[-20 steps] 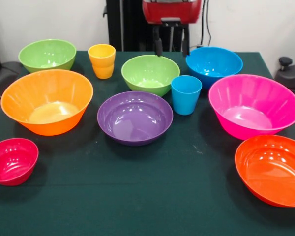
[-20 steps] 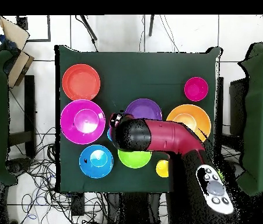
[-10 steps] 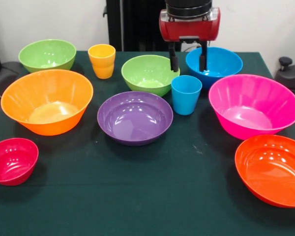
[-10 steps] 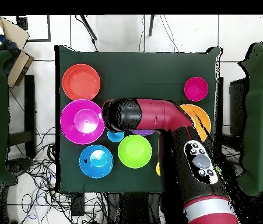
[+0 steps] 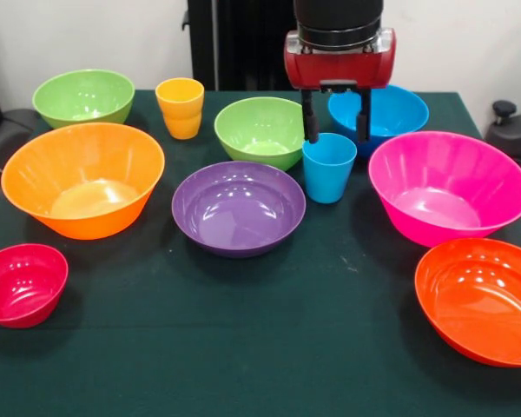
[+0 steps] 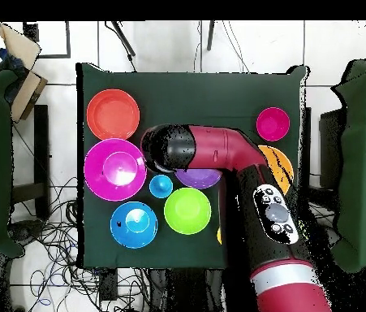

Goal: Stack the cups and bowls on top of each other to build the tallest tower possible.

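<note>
Gripper [image 5: 337,135] well above the table's middle, jaws spread wide and holding nothing, one finger [image 5: 311,117] at each side above and in front of the light blue cup [image 5: 328,167], tips well above its rim. No contact visible. Cup upright on the green cloth [image 5: 243,347], purple bowl [image 5: 238,207] at its 9 o'clock, large pink bowl [image 5: 448,187] at 3, blue bowl [image 5: 378,114] at 1, green bowl [image 5: 265,130] at 10. Yellow-orange cup [image 5: 181,108] standing apart at far 10 o'clock, beside the second green bowl [image 5: 83,97]. Large orange bowl [image 5: 82,178], small crimson bowl [image 5: 21,283], red-orange bowl [image 5: 481,300] all separate. Nothing stacked. From overhead, red arm [image 6: 226,154] covering most of the purple bowl.
</note>
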Motion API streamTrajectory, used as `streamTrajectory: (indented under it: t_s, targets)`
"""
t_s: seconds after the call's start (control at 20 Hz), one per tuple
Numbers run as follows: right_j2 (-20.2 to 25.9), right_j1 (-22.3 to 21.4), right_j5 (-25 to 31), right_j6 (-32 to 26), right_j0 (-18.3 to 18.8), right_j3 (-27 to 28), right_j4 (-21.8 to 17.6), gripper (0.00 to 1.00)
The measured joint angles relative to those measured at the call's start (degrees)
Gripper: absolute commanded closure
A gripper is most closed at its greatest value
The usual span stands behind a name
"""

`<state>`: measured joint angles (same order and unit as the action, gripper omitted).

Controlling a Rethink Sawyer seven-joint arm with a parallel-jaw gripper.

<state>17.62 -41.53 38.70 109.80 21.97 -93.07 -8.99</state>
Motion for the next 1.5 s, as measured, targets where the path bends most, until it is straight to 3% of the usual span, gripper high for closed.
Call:
streamTrajectory:
  t_s: [0.75,1.15,1.5]
  targets:
    - [-7.2,2.2,0.0,0.0,-9.2,7.3,-0.5,0.0]
    - [-9.7,3.5,0.0,0.0,-9.4,7.8,-0.5,0.0]
    - [-10.1,4.5,-0.1,0.0,-7.0,7.8,-0.5,0.0]
